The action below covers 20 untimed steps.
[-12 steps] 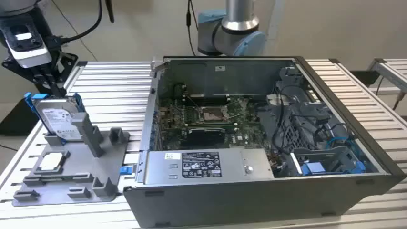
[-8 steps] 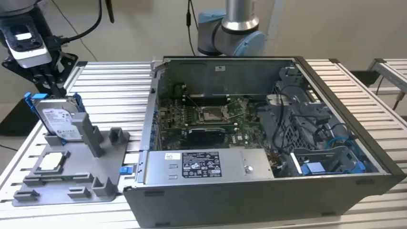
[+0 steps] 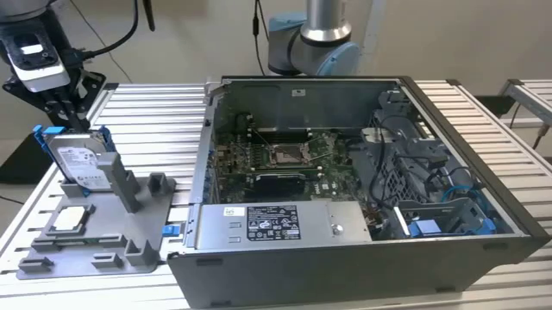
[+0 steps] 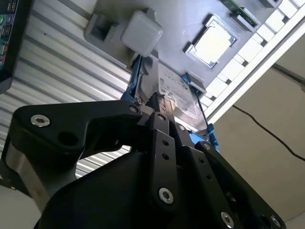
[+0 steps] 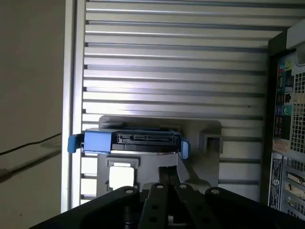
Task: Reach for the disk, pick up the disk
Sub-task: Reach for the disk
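Currently I see the gripper (image 3: 79, 119) hanging just above the top edge of the disk (image 3: 82, 161), jaws drawn narrow with the fingertips almost together and nothing held between them; whether they touch the drive I cannot tell. Disk stands upright on edge in a slot of the grey tray (image 3: 95, 252), blue rails at both sides, near the small square chip (image 3: 69, 219) and to the exterior view's left of the open computer case (image 3: 345, 258). Both wrist views show the black fingers (image 5: 167, 174) close by the disk's (image 5: 133, 142) connector edge.
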{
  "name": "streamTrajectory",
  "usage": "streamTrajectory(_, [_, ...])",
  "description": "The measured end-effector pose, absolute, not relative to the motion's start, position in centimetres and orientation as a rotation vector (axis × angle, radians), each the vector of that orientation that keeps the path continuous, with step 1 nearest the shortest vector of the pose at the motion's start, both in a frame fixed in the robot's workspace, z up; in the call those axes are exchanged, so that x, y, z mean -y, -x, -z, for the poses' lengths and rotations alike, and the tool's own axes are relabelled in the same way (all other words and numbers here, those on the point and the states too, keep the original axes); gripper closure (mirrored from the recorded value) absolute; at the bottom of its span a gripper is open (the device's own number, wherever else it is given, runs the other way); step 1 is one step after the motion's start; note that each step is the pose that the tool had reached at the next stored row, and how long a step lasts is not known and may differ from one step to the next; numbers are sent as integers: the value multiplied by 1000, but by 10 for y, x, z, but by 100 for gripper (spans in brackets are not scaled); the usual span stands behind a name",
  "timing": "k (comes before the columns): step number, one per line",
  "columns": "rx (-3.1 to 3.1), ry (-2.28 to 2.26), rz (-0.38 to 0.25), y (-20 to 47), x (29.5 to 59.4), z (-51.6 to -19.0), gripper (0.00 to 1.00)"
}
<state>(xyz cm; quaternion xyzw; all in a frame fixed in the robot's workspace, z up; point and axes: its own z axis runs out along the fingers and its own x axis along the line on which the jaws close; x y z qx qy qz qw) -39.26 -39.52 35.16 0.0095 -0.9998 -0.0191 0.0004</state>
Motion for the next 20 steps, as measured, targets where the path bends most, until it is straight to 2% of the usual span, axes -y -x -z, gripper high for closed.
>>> streamTrajectory(11, [3140,-30,60,394,373,-351,100])
streamTrajectory(20, [3140,-30,60,422,371,-351,100])
